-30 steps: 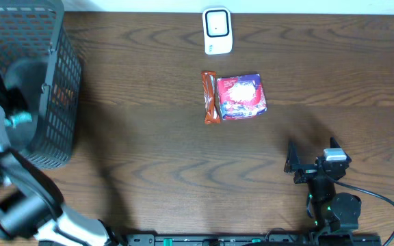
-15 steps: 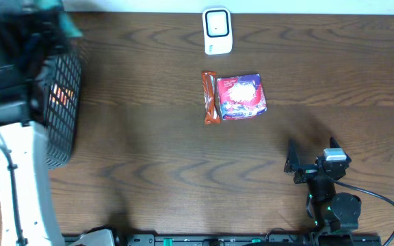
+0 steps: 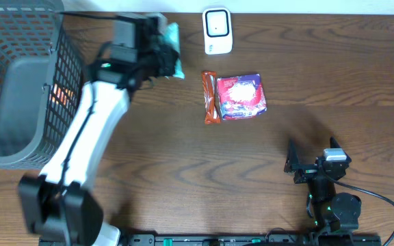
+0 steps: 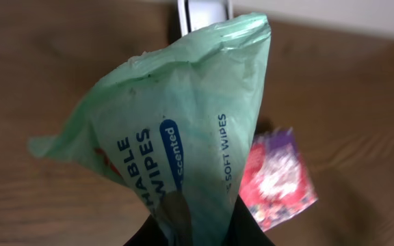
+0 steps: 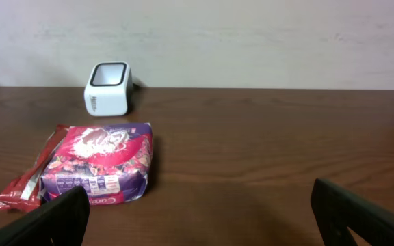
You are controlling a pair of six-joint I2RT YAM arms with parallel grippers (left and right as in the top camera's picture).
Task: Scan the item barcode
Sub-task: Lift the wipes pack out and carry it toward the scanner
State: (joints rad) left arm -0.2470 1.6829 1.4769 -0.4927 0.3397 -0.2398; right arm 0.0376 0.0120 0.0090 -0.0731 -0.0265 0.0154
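Green wipes pack (image 4: 183,137), soft, light, crinkly, clamped at one end by left hand (image 3: 159,49), upper-centre frame; right hand (image 5: 204,215) spread apart.

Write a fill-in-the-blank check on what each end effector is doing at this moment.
1. The left end effector is shut on a green pack of ____.
2. The right end effector is ____, holding nothing.
3. The barcode scanner has a ____ housing.
Missing: wipes; open; white.
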